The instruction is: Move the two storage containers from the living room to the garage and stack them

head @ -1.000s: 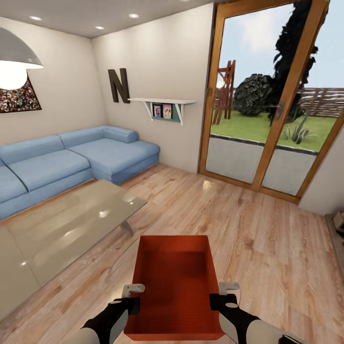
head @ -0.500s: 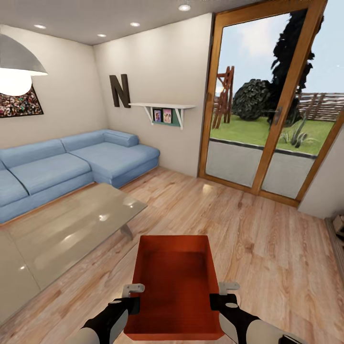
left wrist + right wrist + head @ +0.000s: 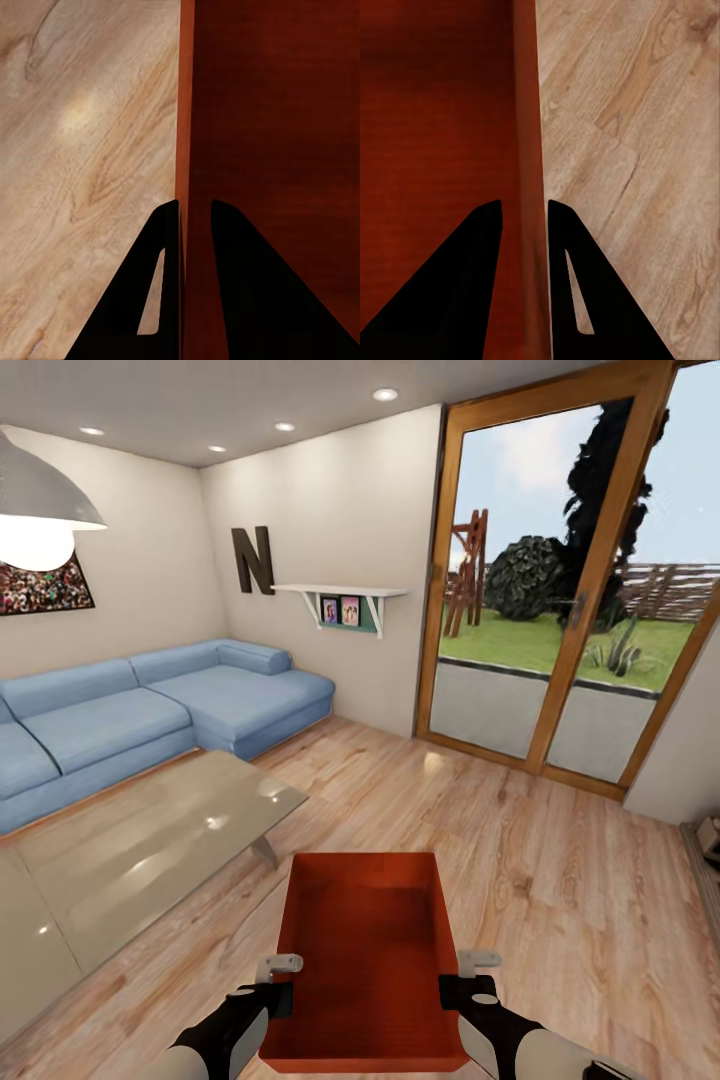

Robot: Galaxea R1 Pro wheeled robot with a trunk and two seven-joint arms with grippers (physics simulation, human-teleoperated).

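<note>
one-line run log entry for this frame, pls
room: living room | carried: storage container, open top, nothing inside | left hand: shut on its left wall | right hand: shut on its right wall | ahead: glazed doors

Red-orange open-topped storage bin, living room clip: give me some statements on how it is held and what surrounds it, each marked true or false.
1. The red-orange open-topped storage bin is held by both grippers, one on each side wall. True.
2. The left gripper is open and clear of the bin. False: its fingers straddle the bin's thin wall, shut on it.
3. The right gripper has one finger inside the bin and one outside. True.
4. The bin holds a second container. False: it is empty.
5. The blue corner sofa stands by the wall bearing the dark letter N. True.
6. The floor is dark grey concrete. False: light wood-plank floor.
</note>
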